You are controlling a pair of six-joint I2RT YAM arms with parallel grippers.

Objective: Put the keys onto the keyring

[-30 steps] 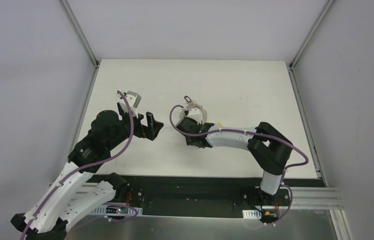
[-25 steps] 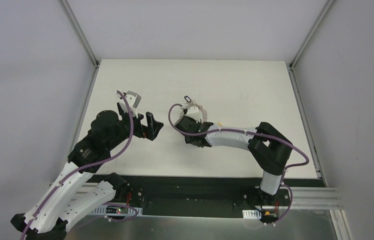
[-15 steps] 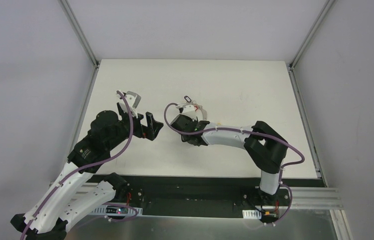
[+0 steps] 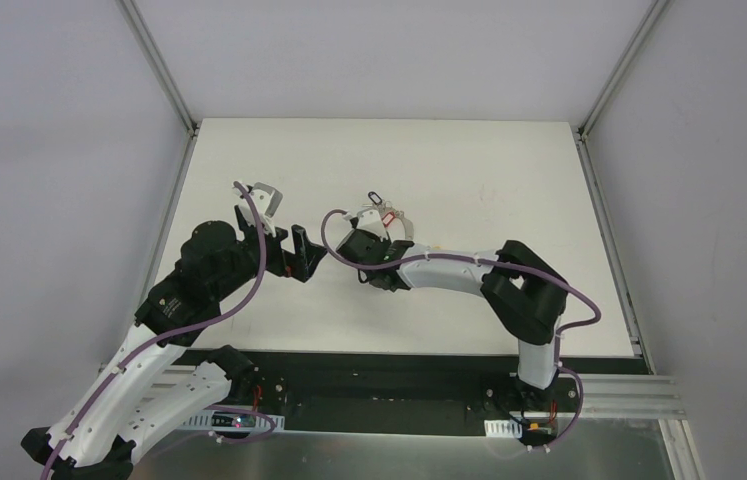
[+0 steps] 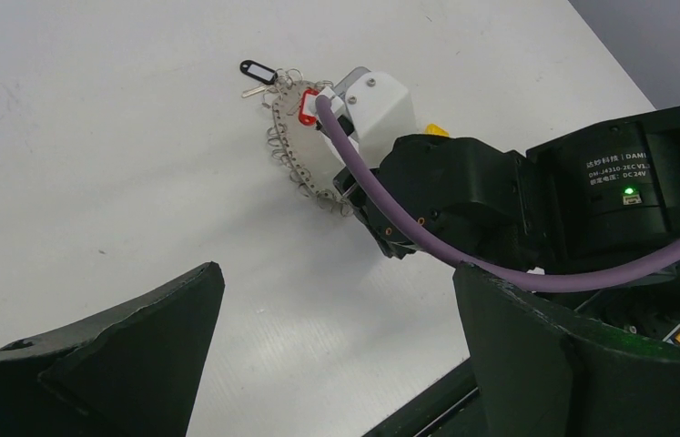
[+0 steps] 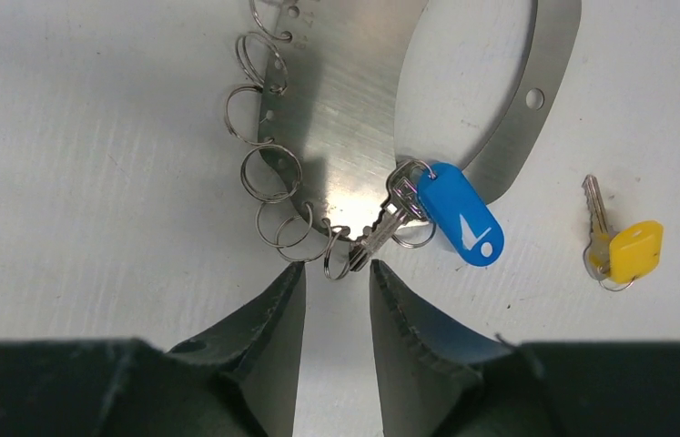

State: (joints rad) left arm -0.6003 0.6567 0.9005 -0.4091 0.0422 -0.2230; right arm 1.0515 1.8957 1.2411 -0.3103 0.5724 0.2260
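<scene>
The keyring (image 6: 345,100) is a flat silver crescent with several small split rings along its edge. It lies on the white table (image 4: 489,180). A silver key with a blue tag (image 6: 459,214) hangs on it. A yellow-headed key (image 6: 623,250) lies loose to its right. My right gripper (image 6: 336,273) is narrowly open and holds nothing; its tips are at a small ring and the blue-tagged key's tip. The left wrist view shows the keyring (image 5: 295,150) with a red tag (image 5: 307,105) and a black tag (image 5: 254,68). My left gripper (image 5: 336,282) is wide open and empty, to the left of the keyring (image 4: 396,219).
The right arm's purple cable (image 5: 427,246) loops over its wrist close to the left gripper's right finger. The black base rail (image 4: 379,385) runs along the table's near edge. Grey walls and frame posts (image 4: 159,65) enclose the table.
My right gripper has turned a little at the keyring, and the red tag now shows beside it. The left arm has not moved.
</scene>
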